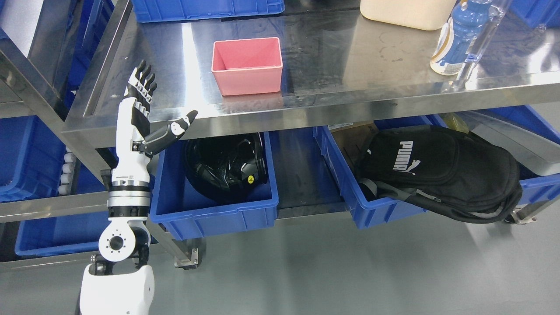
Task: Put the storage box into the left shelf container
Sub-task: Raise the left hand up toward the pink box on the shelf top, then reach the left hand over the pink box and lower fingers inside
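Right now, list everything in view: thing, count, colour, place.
storage box: one, pink, empty, on the steel shelf top.
steel shelf: one, silver, across the upper picture.
left shelf container: one, blue, lower shelf, left.
helmet: one, black, inside the left shelf container.
right container: one, blue, lower shelf, right.
backpack: one, black, in the right container, hanging over its front edge.
bottle: one, blue and cream, shelf top, far right.
cream tub: one, shelf top, at the back.
left robot hand: one, white and black, open, raised at the shelf's left front corner.
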Robot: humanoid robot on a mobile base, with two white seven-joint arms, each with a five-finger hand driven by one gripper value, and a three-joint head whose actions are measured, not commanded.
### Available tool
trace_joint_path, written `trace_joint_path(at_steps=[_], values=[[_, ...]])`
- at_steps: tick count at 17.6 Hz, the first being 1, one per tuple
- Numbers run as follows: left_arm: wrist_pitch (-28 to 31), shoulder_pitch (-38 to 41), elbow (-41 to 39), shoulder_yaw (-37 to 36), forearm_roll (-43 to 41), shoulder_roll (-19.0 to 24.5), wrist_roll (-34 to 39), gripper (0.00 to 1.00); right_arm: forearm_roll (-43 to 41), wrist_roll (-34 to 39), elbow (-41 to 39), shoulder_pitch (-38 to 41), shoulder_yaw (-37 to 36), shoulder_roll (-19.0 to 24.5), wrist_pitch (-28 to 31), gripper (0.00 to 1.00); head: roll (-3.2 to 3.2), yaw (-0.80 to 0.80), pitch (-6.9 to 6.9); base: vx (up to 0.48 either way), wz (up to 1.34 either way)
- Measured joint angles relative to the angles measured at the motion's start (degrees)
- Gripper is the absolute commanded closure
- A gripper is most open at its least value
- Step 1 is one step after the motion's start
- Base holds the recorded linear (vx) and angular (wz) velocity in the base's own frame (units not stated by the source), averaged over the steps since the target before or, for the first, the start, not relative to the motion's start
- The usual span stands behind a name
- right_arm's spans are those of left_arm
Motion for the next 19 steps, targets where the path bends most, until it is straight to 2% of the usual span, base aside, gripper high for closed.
trace_joint_path(at_steps=[6,8,10,13,15,19], values=[[1.6,-1.1,0.0,0.1,0.0,0.0,0.0,0.00,0.0,0.0,0.0,0.0,0.0,0.0,0.0,0.00,0.00,0.00,0.00,0.000,0.00],[2.2,-1.8,0.0,0.3,0.0,0.0,-0.5,0.04,0.0,0.0,0.0,0.0,0.0,0.0,0.0,0.00,0.00,0.00,0.00,0.000,0.00],[2.4,-4.5,0.1,0.6,0.0,0.0,-2.3,0.04,0.0,0.0,0.0,0.0,0.0,0.0,0.0,0.00,0.00,0.00,0.00,0.000,0.00],[2.6,-10.6,1.3,0.5,0.0,1.2,-9.2,0.03,0.0,0.0,0.0,0.0,0.0,0.0,0.0,0.00,0.00,0.00,0.00,0.000,0.00],[2.6,-15.6,3.3,-0.2,-0.2,3.7,-17.0,0.03,0.0,0.0,0.0,0.0,0.0,0.0,0.0,0.00,0.00,0.00,0.00,0.000,-0.01],[2.7,-22.4,6.7,-2.1,-5.1,6.8,-26.1,0.02,0.0,0.0,0.0,0.0,0.0,0.0,0.0,0.00,0.00,0.00,0.00,0.000,0.00]])
